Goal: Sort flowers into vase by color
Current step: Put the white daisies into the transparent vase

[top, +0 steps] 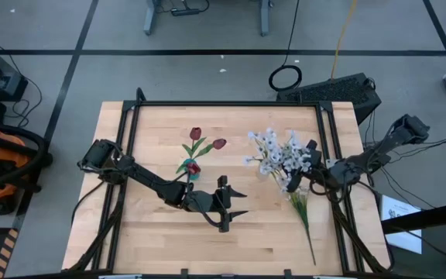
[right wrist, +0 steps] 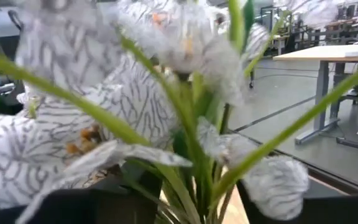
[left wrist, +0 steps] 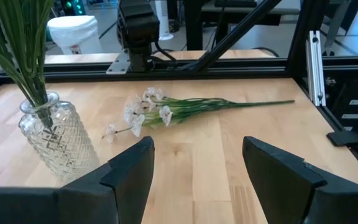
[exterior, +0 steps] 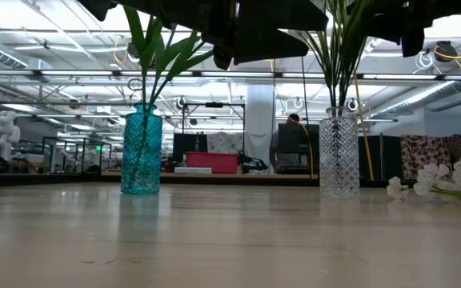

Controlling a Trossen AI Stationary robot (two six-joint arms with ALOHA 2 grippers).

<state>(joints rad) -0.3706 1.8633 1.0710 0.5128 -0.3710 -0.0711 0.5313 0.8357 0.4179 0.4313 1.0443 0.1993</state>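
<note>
Hovering at the white spray of pale artificial flowers [top: 279, 155] standing in the clear cut-glass vase [exterior: 338, 154], the right end effector [top: 313, 175] has jaws parted around the thin green stems (light, floppy; jaws high on stems). Left end effector [top: 224, 203] open, empty; another white-blossomed spray [left wrist: 160, 111] lies beyond it on the table [top: 161, 232].

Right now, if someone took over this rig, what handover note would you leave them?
Left gripper: open, empty, hovering mid-table, facing the loose spray.
Right gripper: at the clear cut-glass vase, among the white blossom sprays standing in it; grip cannot be told.
Teal glass vase: holds the dark red tulip-like flowers.
Done: red flowers in teal vase, several white sprays in clear vase.
Left: one white blossom spray with a long green stem lies flat on the wooden table near the right arm; it belongs in the clear vase.
</note>
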